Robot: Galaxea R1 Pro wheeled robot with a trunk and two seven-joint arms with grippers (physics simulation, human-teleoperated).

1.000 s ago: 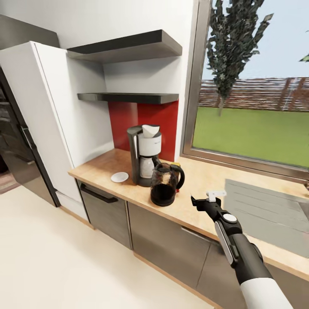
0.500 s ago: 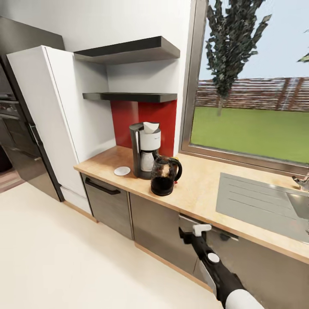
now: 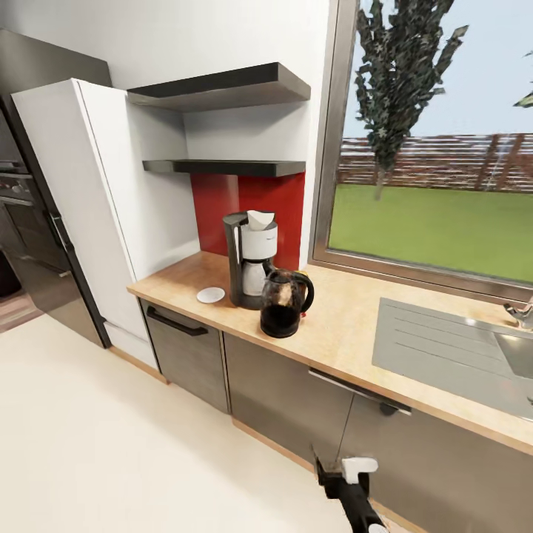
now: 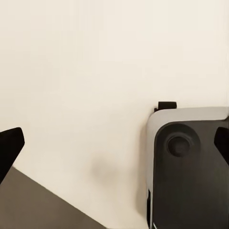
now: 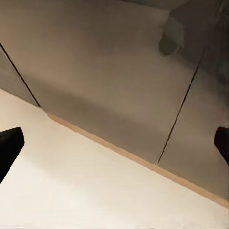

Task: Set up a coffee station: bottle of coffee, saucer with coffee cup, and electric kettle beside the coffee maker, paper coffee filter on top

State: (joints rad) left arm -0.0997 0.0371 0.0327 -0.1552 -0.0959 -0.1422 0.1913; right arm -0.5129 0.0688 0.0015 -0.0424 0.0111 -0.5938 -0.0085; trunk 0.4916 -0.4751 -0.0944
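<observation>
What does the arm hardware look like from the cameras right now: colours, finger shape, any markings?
In the head view the right gripper is black with a white block-shaped part at its tip, on a black wrist. Both wrist views show dark, blunt, wedge-like fingertips at the picture's edges, plain black, with no markings or cables. The left gripper has the same black fingertips.

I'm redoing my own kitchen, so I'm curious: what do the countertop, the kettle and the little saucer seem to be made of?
The countertop looks like light wood or wood-look laminate, matte, with faint grain. The kettle seems to be dark tinted glass or clear plastic, glossy and see-through near the top, with a black handle. The saucer looks like plain white glazed ceramic, though plastic cannot be ruled out.
</observation>
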